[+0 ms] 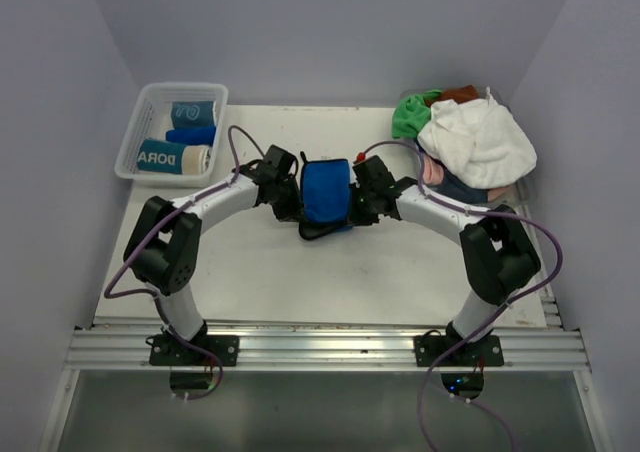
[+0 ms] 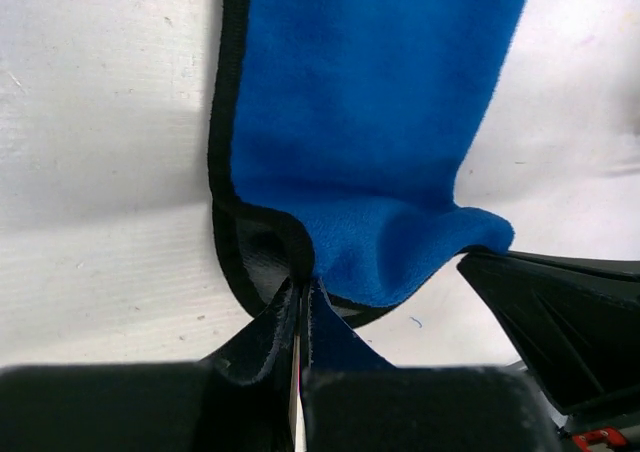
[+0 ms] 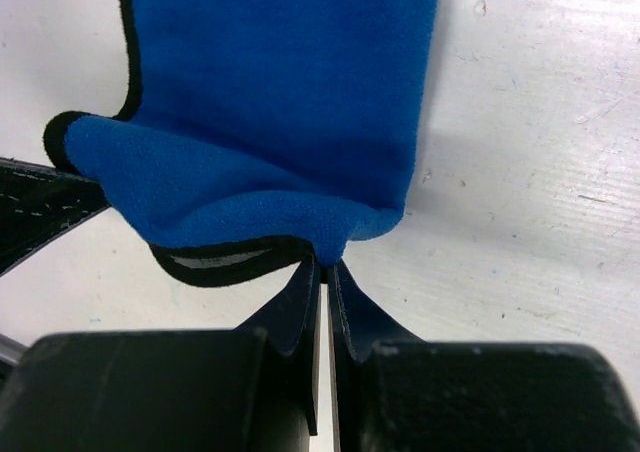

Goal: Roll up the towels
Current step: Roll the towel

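Left gripper (image 2: 303,290) and right gripper (image 3: 325,268) both pinch blue towel (image 1: 325,192) hem — roll starting; next, curl it over evenly.

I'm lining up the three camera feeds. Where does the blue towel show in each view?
Top external: blue towel at the centre of the white table, between left gripper and right gripper.
Left wrist: blue towel fills upper middle, its near edge pinched by the left gripper.
Right wrist: blue towel fills upper middle, near edge pinched by the right gripper.
Shared landmark: the towel's black hem against the table.
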